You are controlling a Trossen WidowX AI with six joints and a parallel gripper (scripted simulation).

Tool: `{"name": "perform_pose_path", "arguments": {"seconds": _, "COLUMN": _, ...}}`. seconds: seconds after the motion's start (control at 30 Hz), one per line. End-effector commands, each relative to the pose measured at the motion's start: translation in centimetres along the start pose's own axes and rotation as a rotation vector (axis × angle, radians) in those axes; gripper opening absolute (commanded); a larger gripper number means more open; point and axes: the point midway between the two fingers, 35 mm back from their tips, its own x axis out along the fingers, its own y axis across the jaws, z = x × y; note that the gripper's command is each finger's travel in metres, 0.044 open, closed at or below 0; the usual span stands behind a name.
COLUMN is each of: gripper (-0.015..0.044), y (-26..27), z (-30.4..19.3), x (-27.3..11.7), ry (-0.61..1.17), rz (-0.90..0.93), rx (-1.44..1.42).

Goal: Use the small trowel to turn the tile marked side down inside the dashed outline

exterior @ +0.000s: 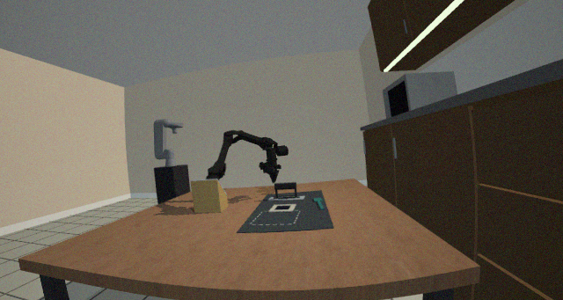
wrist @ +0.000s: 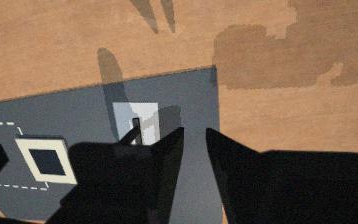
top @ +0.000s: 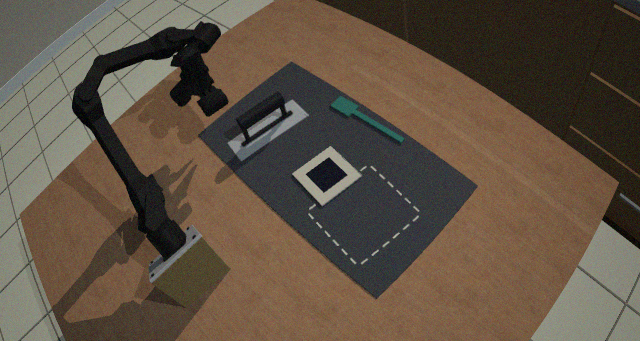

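A trowel (top: pixel 261 110) (exterior: pixel 286 186) (wrist: pixel 147 109), with a pale metal plate and a raised black handle, lies plate down at one end of the dark mat (top: pixel 435 186) (exterior: pixel 318 222) (wrist: pixel 195 95). The square tile (top: pixel 326 175) (exterior: pixel 282 208) (wrist: pixel 47 162) lies flat, its dark marked side up and its pale border showing. It covers part of one side of the dashed outline (top: pixel 419 214) and lies mostly outside it. My gripper (top: pixel 206 112) (exterior: pixel 274 179) (wrist: pixel 194 132) is partly open and empty, above and beside the trowel near the mat's edge. My finger hides part of the trowel in the wrist view.
A green flat-bladed tool (top: pixel 345 106) (exterior: pixel 318 202) lies along the mat's far long edge. The arm's base stands by a yellowish block (top: pixel 195 273) (exterior: pixel 207 196) on the wooden table (top: pixel 500 261) (exterior: pixel 374 247). Dark cabinets (exterior: pixel 427 159) stand beyond the table's edge.
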Motion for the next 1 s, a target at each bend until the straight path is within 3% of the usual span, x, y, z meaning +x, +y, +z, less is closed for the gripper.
{"name": "perform_pose_path", "arguments": {"seconds": 0.0, "gripper": 0.0100, "y": 0.00, "z": 0.00, "x": 0.00, "ry": 0.000, "rz": 0.000, "rx": 0.000}}
{"name": "perform_pose_path", "arguments": {"seconds": 0.07, "gripper": 0.0100, "y": 0.00, "z": 0.00, "x": 0.00, "ry": 0.000, "rz": 0.000, "rx": 0.000}}
{"name": "perform_pose_path", "arguments": {"seconds": 0.2, "gripper": 0.0000, "y": 0.00, "z": 0.00, "x": 0.00, "ry": 0.000, "rz": 0.000, "rx": 0.000}}
{"name": "perform_pose_path", "arguments": {"seconds": 0.63, "gripper": 0.0000, "y": 0.00, "z": 0.00, "x": 0.00, "ry": 0.000, "rz": 0.000, "rx": 0.000}}
{"name": "perform_pose_path", "arguments": {"seconds": 0.97, "gripper": 0.0257, "y": 0.29, "z": -0.41, "x": -0.08, "ry": 0.001, "rz": 0.002, "rx": 0.121}}
